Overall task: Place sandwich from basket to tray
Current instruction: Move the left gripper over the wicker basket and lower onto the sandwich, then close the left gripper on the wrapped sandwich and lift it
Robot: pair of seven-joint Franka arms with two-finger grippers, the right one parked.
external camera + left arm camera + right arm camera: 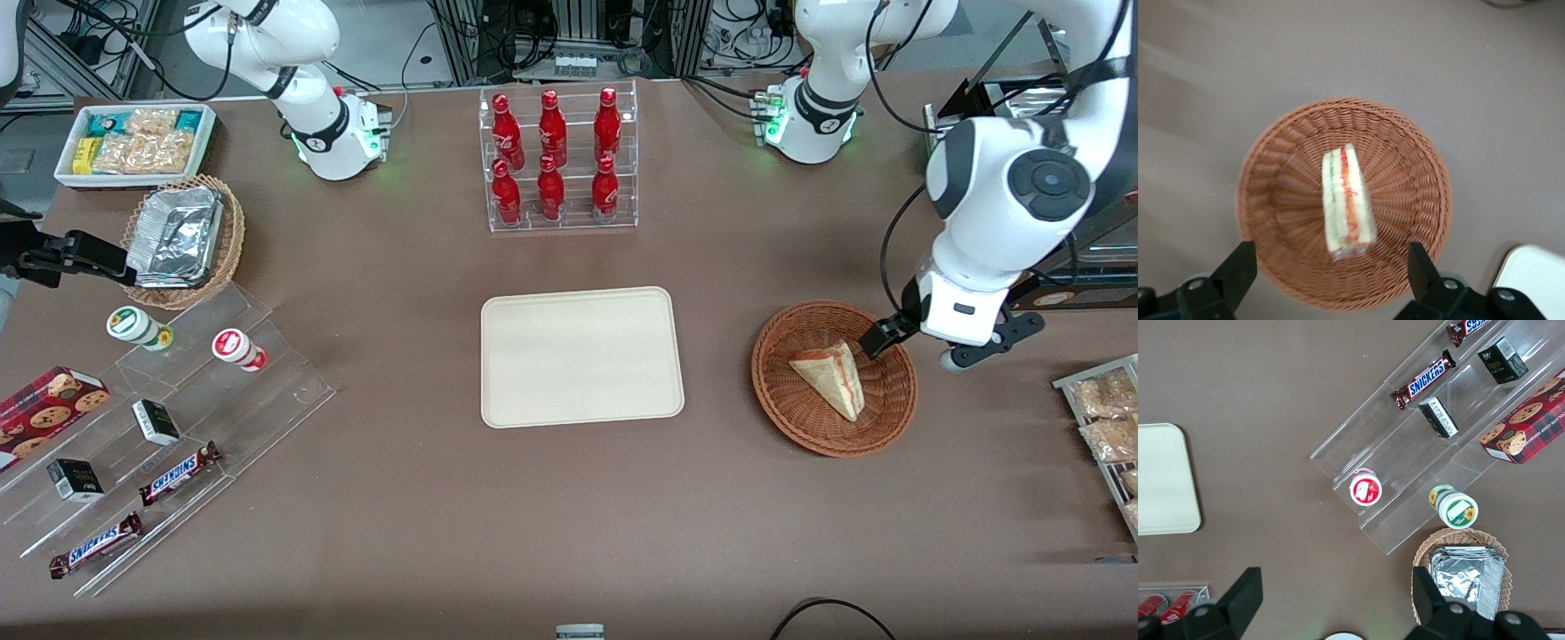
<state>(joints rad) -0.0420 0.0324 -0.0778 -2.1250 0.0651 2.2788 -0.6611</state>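
While the work surface is a single brown table (400, 498) with a matte top, racks of cabling and metal frames stand at its edge farthest from the front camera. One sandwich (831, 379) lies in the one reddish-brown basket (782, 400), toward the working arm's end of the table, resting on its side with the filling edge showing. One cream tray (582, 356) sits at mid-table, well apart from the basket and bare. The gripper (1331, 270) hangs over the basket, above the sandwich; its fingers (1238, 267) are spread wide, one to each side of the wedge, gripping nothing and touching nothing.

Count of other items: six red bottles (553, 156) in a clear two-tier stand, farther from the front camera than the tray. Toward the parked arm's end: one white bin of snack packets (133, 142); one tan wicker basket (233, 240) with foil trays; one clear stepped display (267, 391) carrying two round tubs (138, 326), two small dark boxes (156, 421), two Snickers bars (178, 474) and one red cookie box (44, 404). Bagged snacks (1102, 418) lie at the working arm's end; their number cannot be told.
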